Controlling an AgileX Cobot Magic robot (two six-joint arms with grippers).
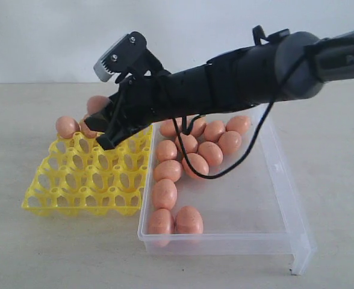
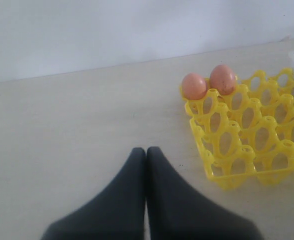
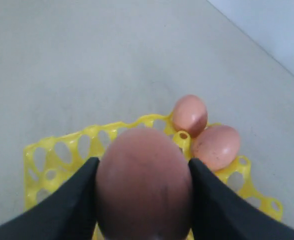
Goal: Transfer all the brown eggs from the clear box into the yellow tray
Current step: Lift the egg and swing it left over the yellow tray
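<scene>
In the exterior view, the box point(image 1: 285, 198) sat on the table point(image 1: 32, 253) with about thirteen eggs point(image 1: 195, 164) inside, bunched along its left wall and far end. The right half of its floor lay bare. The tray point(image 1: 50, 201) lay just beside the box's left wall, its near right corner against it. Two eggs sat in the far left corner cups; one point(image 1: 67, 126) showed whole and the other was partly hidden by the arm. The remaining cups stood open. The right gripper point(image 1: 100, 127) reached across over the tray's far edge, clamped on the held egg point(image 1: 97, 103). Wide bare table lay to the left and in front of the tray. A flange dropped from the box's near right corner.

In the left wrist view, the left gripper point(image 2: 146, 151) was closed on nothing, fingertips touching, above bare table. The tray's corner with its two eggs point(image 2: 194, 86) lay well off to one side. Open table stretched to the wall.

In the right wrist view, the held egg point(image 3: 144, 182) filled the gap between both fingers point(image 3: 62, 210). It hung over the tray's rim point(image 3: 52, 150), near the two seated eggs point(image 3: 216, 146). Bare table lay beyond.
</scene>
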